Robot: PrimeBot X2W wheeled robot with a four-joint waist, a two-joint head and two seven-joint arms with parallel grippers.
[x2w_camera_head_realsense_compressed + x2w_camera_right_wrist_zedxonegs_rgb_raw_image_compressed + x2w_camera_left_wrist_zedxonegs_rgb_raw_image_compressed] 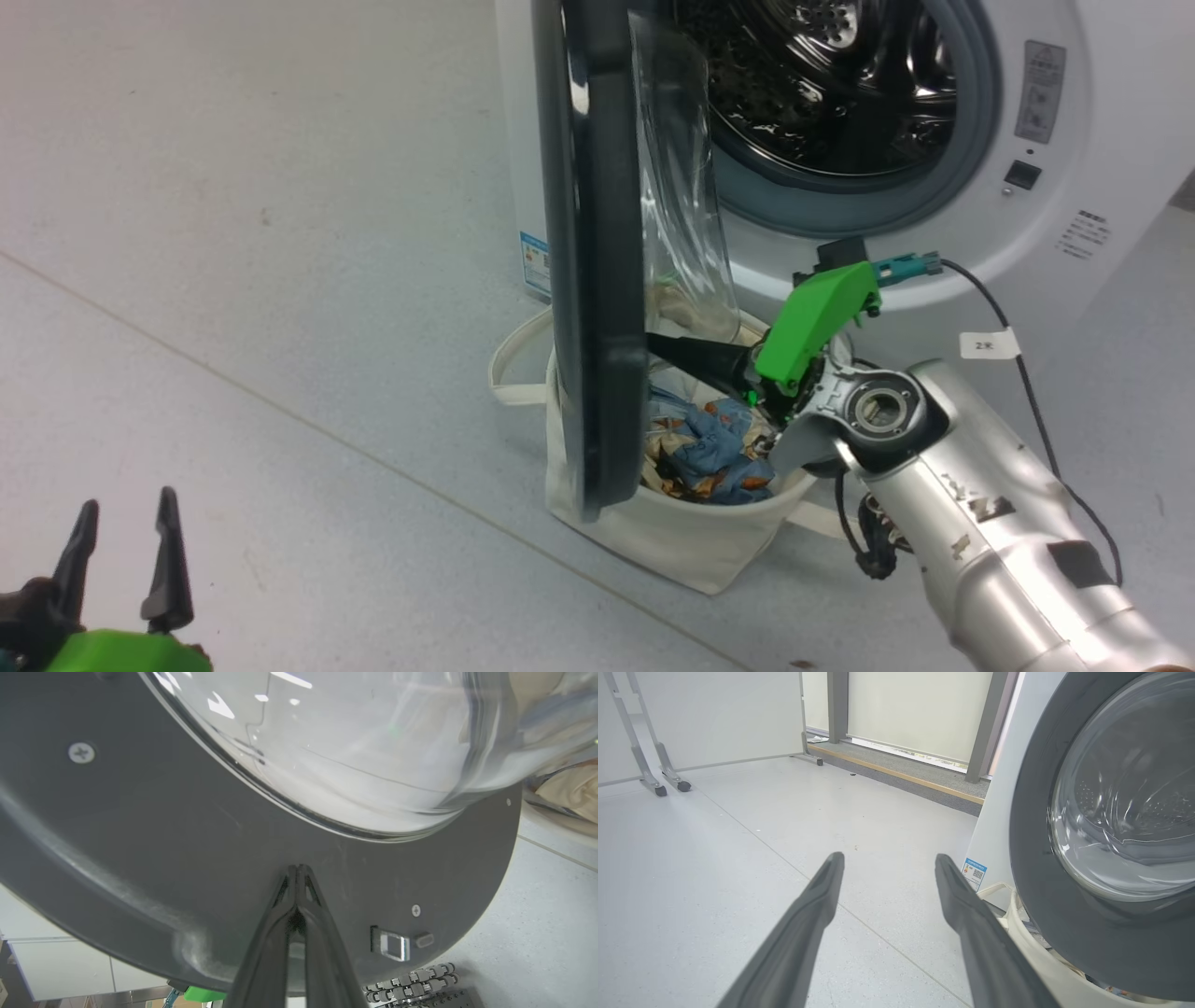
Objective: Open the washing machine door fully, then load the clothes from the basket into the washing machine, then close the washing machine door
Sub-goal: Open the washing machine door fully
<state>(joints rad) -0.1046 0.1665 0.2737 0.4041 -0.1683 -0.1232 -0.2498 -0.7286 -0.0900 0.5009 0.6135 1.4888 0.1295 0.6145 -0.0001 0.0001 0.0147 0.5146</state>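
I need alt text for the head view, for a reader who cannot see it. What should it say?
The washing machine door, seen edge-on, stands swung open above the basket of clothes, and the shut right gripper meets its inner face. The open left gripper is at lower left, over grey floor.

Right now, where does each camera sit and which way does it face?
Head view: on the head, looking down at the washing machine door, basket and clothes; left tool and right arm show.
Left wrist view: on that wrist, looking along open fingers at the door's outer face.
Right wrist view: on that wrist, facing the door's inner side; the shut right tool is at its rim.
Shared: all three see the door.
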